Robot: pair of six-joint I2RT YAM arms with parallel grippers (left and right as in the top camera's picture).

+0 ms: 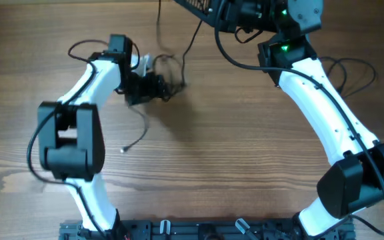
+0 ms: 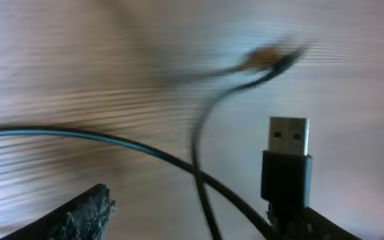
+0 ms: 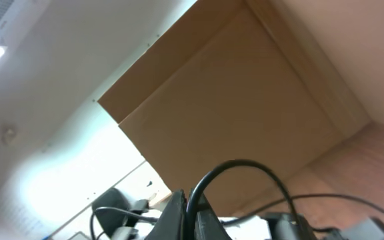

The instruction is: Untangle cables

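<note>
Several thin black cables [image 1: 169,72] sit bunched in a small knot on the wood table [image 1: 245,147], upper left of centre in the overhead view, right at the tip of the L gripper [image 2: 199,210].

L gripper: jaws wide apart, nothing clamped btwn them. L wrist cam is blurry. It shows one finger [image 2: 79,213] low on the left and the other low on the right. A USB plug [image 2: 289,143] stands upright just above that second finger, silver end up, black housing below. Can't tell if plug touches it. Two cords cross the gap: a long strand [image 2: 79,135] coming in from the left edge, and a thinner one curving up to a blurred plug end [image 2: 272,59] farther off on the table.

Overhead: a loose strand [image 1: 144,128] curls out from under the L arm [image 1: 89,83] and ends in a small silvery tip [image 1: 124,150] on bare wood. Another strand [image 1: 191,41] runs from the knot toward the top edge, near the end of the R arm [image 1: 325,100].

R gripper [image 3: 189,203]: closed tight. R wrist cam points upward at a cardboard box [image 3: 232,100]. A black cord [image 3: 239,165] arcs up from right at the fingertips; can't tell if it's pinched, or which cord it is.
</note>
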